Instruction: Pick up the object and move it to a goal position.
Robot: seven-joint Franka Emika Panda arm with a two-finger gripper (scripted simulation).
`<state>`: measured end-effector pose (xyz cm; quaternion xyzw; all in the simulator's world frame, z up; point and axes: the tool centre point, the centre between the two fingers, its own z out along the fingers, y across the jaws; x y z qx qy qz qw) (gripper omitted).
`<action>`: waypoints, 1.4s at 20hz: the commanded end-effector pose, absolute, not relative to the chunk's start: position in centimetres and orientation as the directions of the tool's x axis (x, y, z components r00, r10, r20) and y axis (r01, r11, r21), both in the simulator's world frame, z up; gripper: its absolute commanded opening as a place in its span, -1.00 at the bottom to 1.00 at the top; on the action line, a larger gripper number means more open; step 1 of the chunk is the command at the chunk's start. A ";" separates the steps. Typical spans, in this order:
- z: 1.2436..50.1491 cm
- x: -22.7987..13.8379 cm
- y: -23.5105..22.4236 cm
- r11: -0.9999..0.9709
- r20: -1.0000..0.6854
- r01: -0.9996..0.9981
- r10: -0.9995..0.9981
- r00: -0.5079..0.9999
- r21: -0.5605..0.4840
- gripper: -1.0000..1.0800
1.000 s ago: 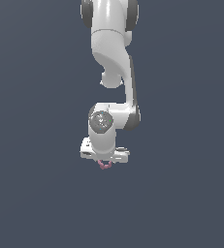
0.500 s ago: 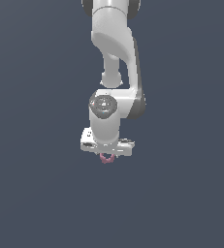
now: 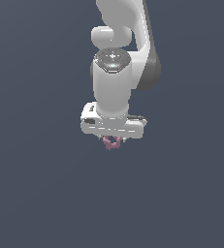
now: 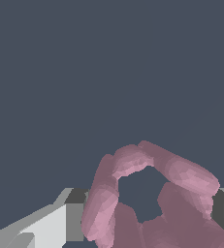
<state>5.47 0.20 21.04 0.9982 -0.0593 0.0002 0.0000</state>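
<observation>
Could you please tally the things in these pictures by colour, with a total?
Pink: 1, the ring, sitting between the pincer's fingers.
White: 1, the arm with its pincer.
Total: 2.

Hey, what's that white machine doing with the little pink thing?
A white robot arm is carrying a small dusty-pink, knobbly ring-shaped clump. The clump sits pinched between the fingers of the arm's gripper and hangs just beneath the gripper's wide white body, much narrower than it. Around it there is only plain dark grey, and no target spot shows in either view.
</observation>
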 end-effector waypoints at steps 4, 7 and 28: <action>27.5 4.8 1.4 -0.993 0.000 -0.119 -0.119 0.993 0.000 -1.00; 30.9 4.5 2.1 -0.993 0.000 -0.119 -0.119 0.993 0.001 -1.00; 42.8 3.9 4.4 -0.993 0.000 -0.119 -0.119 0.993 0.000 -1.00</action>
